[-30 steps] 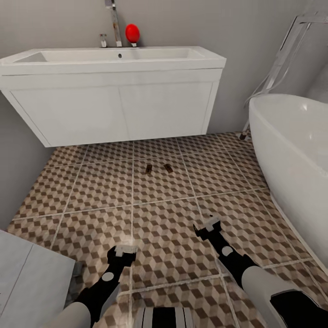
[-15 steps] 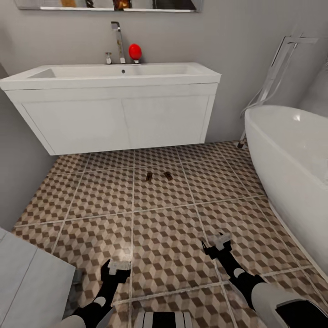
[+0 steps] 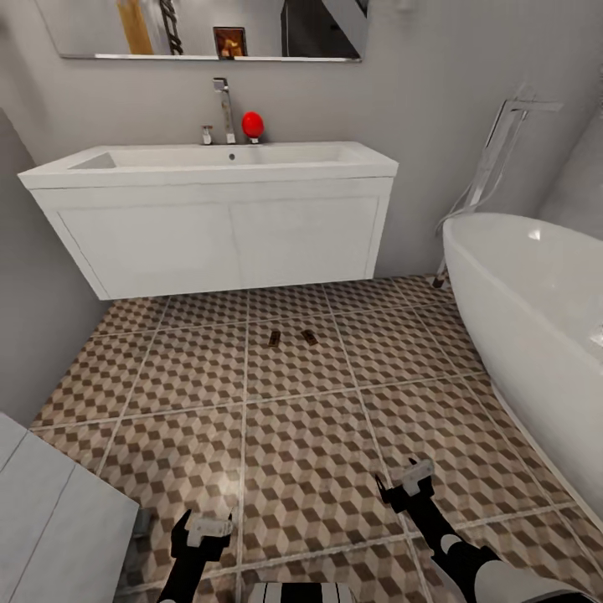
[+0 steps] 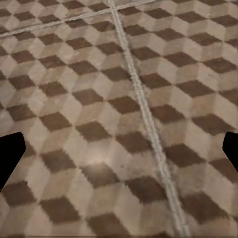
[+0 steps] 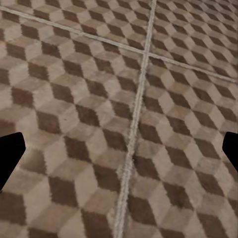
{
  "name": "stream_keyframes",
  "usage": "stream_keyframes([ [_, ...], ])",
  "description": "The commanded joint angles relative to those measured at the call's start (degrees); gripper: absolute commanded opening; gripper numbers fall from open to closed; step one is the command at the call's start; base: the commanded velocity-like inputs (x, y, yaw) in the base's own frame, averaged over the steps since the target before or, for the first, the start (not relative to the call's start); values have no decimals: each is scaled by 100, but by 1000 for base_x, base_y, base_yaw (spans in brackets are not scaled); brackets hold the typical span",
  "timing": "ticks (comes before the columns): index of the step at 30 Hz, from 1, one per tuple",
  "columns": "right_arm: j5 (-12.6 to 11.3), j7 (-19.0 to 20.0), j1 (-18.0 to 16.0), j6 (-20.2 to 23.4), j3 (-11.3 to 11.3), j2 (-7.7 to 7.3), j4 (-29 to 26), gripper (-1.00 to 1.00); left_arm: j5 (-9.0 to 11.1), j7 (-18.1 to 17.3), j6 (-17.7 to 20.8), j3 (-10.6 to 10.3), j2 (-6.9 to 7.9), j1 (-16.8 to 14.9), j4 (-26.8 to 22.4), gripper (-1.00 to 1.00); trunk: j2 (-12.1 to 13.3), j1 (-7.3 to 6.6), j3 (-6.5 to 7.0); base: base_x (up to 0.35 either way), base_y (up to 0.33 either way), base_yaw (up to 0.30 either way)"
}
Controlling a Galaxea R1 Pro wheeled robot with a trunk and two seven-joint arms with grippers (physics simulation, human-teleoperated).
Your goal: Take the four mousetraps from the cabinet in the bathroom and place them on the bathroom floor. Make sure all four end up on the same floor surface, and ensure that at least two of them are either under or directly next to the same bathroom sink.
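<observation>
Nearest the base, both pincers are seen spread apart and empty over the floor (image 3: 310,452): left pincer (image 3: 203,536), right pincer (image 3: 405,484). Farther ahead, two mousetraps (image 3: 291,338) are laid side by side on the tiles just before the sink (image 3: 218,163), long axes pointing roughly away from the robot; the right pincer is judged nearer. No writing can be read.

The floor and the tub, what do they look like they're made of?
The bathroom floor: probably matte ceramic tile, given the large squares, pale grout lines and printed brown-beige cube pattern. The bathtub: glossy white, likely acrylic or enamel; soft highlights sit on its smooth curved rim. A render can't settle which.
</observation>
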Motion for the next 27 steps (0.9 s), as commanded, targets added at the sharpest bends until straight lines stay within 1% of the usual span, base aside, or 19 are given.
stream_keyframes([
  [1, 50, -35, 62, -79, -2, -1, 4, 100, 29, 20, -65, -49, 3, 58, 33, 100, 0, -3, 19, 0, 0, 0],
  [9, 20, -49, 220, -145, -8, -2, 8, 100, 29, 32, -99, -49, -3, 158, 36, 100, 10, -24, 196, 0, 0, 0],
  [11, -14, -52, 241, -148, -9, -3, 9, 100, 29, 44, -97, -49, -4, 163, 35, 100, 91, -68, 232, 0, 0, 0],
  [14, -153, -51, 314, -148, -10, -8, 12, 100, 29, 57, -93, -49, -6, 169, 34, 100, 211, -134, 286, 0, 0, 0],
  [17, -347, -50, 409, -153, -10, -15, 13, 100, 30, 61, -96, -49, -9, 171, 34, 100, 211, -134, 286, 0, 0, 0],
  [19, -394, -50, 460, -152, -10, -17, 13, 100, 29, 62, -98, -49, -14, 171, 37, 100, 211, -134, 286, 0, 0, 0],
  [22, -427, -49, 508, -154, -10, -16, 13, 100, 29, 56, -98, -49, -27, 171, 39, 100, 211, -134, 286, 0, 0, 0],
  [25, -439, -49, 529, -152, -11, -16, 13, 100, 27, 48, -99, -50, -44, 171, 36, 100, 331, -200, 340, 0, 0, 0],
  [27, -446, -55, 565, -149, -11, -13, 13, 100, 23, 40, -97, -49, -88, 174, 35, 100, 412, -244, 376, 0, 0, 0],
])
